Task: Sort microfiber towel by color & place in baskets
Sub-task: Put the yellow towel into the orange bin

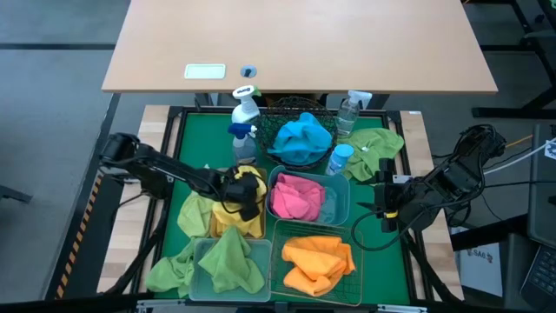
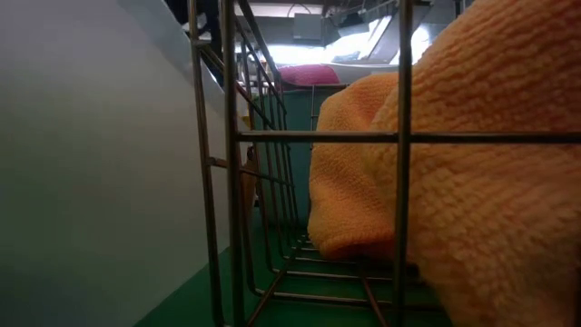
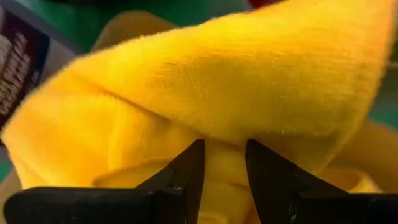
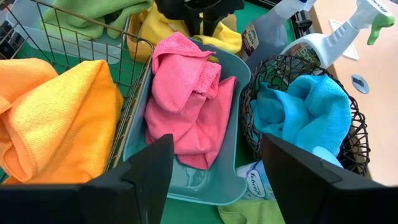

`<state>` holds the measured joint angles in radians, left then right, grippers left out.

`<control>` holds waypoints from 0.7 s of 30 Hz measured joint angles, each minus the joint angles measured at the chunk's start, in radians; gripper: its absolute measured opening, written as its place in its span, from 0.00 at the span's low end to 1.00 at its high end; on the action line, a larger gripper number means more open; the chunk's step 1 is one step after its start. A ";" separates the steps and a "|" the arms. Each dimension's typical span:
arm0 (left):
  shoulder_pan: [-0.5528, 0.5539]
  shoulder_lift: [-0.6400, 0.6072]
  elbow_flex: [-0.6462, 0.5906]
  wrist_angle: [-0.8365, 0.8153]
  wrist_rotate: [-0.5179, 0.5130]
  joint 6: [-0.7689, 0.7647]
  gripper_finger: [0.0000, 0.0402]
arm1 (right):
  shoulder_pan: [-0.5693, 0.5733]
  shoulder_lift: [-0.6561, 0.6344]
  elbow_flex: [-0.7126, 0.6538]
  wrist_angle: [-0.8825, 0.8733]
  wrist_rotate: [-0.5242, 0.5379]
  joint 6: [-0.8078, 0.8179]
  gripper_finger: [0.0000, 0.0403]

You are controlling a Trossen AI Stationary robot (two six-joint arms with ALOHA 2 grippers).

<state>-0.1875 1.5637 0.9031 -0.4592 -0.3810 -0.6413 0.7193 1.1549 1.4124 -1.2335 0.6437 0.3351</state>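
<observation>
My left gripper reaches in from the table's left over the amber bin and is shut on a yellow towel. My right gripper waits open at the table's right side, clear of everything; its wrist view looks onto pink towels in the teal bin. Blue towels fill the round black mesh basket. Orange towels lie in the green wire basket, green ones in the pale-green bin. Loose green towels lie at the far right and near left. My left gripper pinches a bunched fold of the yellow towel between its two fingers. The cloth bulges up past the fingertips and fills the wrist view. In the high view the fingers come from above and the left, with the towel over the yellow pile in the amber bin.
Spray bottles stand at the far side of the green mat, and one stands by the teal bin. A yellow-green cloth lies left of the amber bin. A wooden tabletop lies beyond the mat's far edge.
</observation>
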 joint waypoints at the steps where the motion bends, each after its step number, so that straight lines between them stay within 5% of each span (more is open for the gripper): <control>1: 0.000 0.006 0.000 -0.013 0.004 0.000 0.28 | 0.000 0.000 0.000 0.000 0.000 0.000 0.60; 13: 0.000 0.005 0.000 -0.109 0.121 0.000 0.28 | -0.006 -0.002 0.000 -0.021 0.000 0.000 0.60; 21: 0.002 -0.079 0.000 -0.132 0.226 -0.011 0.28 | -0.183 -0.076 0.000 -0.076 -0.095 0.000 0.60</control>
<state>-0.1852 1.4846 0.9028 -0.5917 -0.1552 -0.6521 0.5367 1.0792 1.4124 -1.3093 0.5489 0.3352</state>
